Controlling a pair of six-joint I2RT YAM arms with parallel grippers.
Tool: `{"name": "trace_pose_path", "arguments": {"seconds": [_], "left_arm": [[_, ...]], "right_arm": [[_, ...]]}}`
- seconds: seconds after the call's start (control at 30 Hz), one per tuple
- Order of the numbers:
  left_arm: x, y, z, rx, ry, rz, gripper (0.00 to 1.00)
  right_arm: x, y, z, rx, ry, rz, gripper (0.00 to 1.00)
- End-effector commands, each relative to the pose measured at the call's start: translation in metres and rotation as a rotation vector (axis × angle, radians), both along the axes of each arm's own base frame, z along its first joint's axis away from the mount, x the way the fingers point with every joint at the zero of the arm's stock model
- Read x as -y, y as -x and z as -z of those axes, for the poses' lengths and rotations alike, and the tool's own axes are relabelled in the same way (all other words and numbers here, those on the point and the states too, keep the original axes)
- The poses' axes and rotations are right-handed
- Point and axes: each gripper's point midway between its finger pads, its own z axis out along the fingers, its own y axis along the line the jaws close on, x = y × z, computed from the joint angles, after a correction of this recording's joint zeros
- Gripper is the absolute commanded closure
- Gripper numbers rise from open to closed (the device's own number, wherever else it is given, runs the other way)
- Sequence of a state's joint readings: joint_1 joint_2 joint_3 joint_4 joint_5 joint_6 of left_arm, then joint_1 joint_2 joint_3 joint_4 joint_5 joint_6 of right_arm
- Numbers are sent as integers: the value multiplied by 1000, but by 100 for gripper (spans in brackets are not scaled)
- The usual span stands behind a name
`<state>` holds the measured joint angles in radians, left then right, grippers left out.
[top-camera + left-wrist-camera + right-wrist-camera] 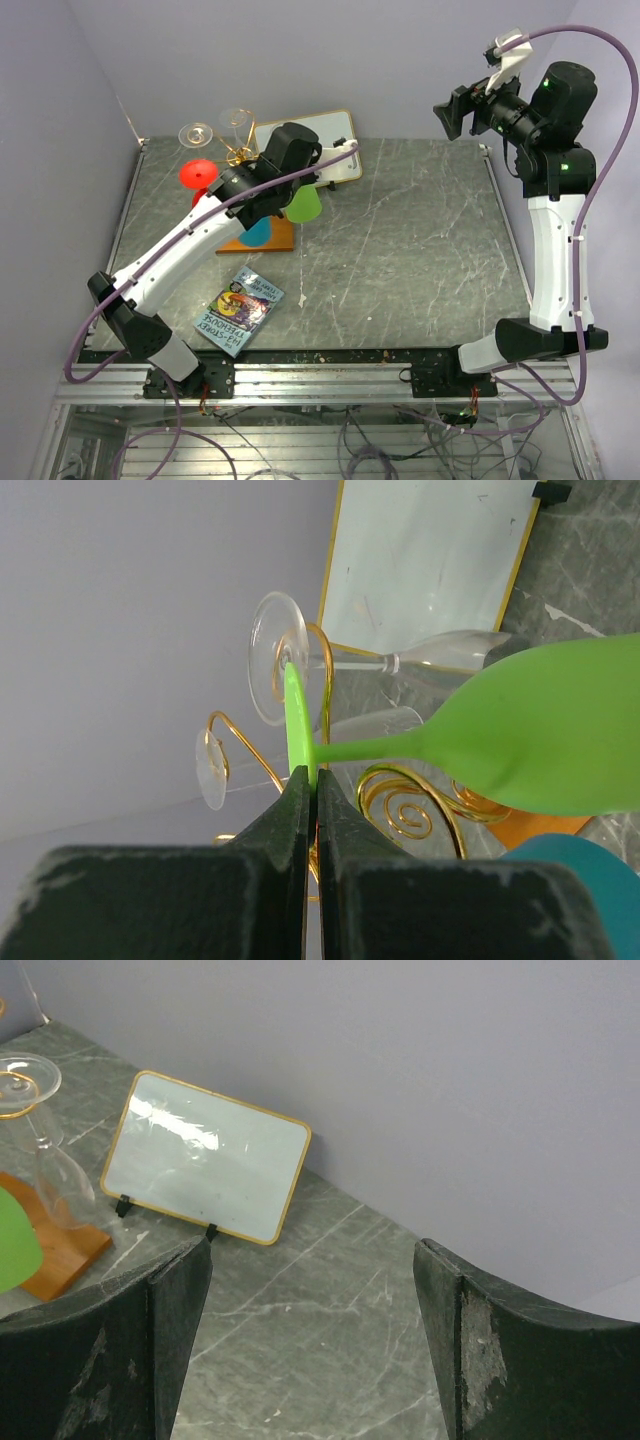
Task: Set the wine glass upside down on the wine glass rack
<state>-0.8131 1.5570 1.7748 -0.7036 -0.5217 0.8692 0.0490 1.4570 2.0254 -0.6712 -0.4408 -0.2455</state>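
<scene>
Wine glass (pixel 540 730), green, hangs upside down in the air, the thin edge of its foot pinched between the closed left fingers (pixel 285 825). The foot is just beside a gold scroll arm of the wine glass rack (pixel 240 150), where two clear glasses (pixel 275 660) hang. The white framed board (pixel 205 1155) and the back wall crowd the rack from behind, while a broad stretch of bench (pixel 420 230) lies bare to its right, and the right fingers (pixel 180 1340), spread wide and holding nothing, are raised near the far right corner.
</scene>
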Motion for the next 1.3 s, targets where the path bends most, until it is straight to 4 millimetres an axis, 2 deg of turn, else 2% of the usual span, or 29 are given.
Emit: {"name": "trace_pose_path", "arguments": {"seconds": [0.0,0.37,0.77,0.97,1.27], "left_arm": [[-22,6,-11,5,20,-46,93],[-33,14,-14,-2,44,-58,93],[-34,18,-19,-1,50,-51,93],[-36,21,-16,-16,21,-34,93],[-30,29,-16,-43,39,17,93]], "right_arm": [[2,5,-9,30,-14,-4,18],[-1,5,-6,18,-25,-31,18],[2,6,-5,14,-33,-40,17],[3,5,-4,11,-38,-42,17],[3,6,-4,8,-50,-52,17]]}}
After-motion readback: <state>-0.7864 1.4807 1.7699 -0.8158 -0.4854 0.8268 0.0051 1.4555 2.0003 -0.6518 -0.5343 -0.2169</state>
